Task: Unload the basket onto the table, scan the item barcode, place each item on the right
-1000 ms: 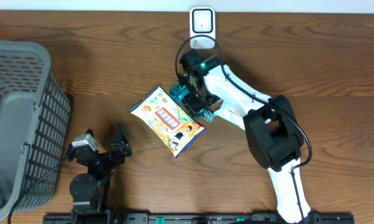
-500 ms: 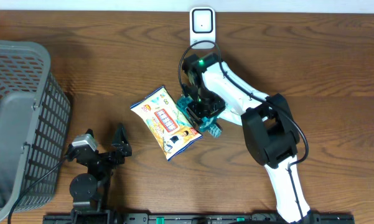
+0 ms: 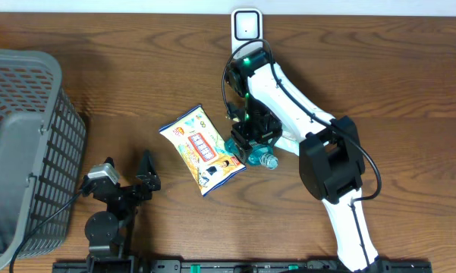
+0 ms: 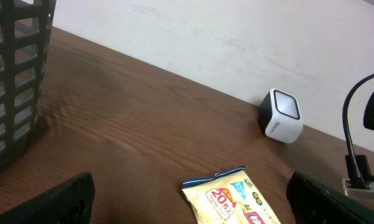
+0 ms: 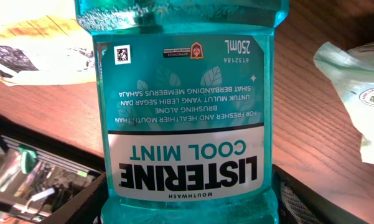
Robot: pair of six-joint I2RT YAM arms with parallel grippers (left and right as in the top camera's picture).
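Got the Listerine Cool Mint bottle [image 5: 183, 106] clamped in the right gripper [image 3: 252, 144] mid-frame, just right of the snack bag [image 3: 199, 145]. Probably held label-out to show the barcode to the scanner [image 3: 246, 26] at top centre. Nothing in the left gripper [image 3: 127, 168], splayed open lower left.

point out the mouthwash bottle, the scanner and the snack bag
mouthwash bottle [image 5: 183, 124], right wrist view, on its teal label
scanner [image 3: 246, 26], overhead view, on its white face
snack bag [image 3: 201, 150], overhead view, on its printed front
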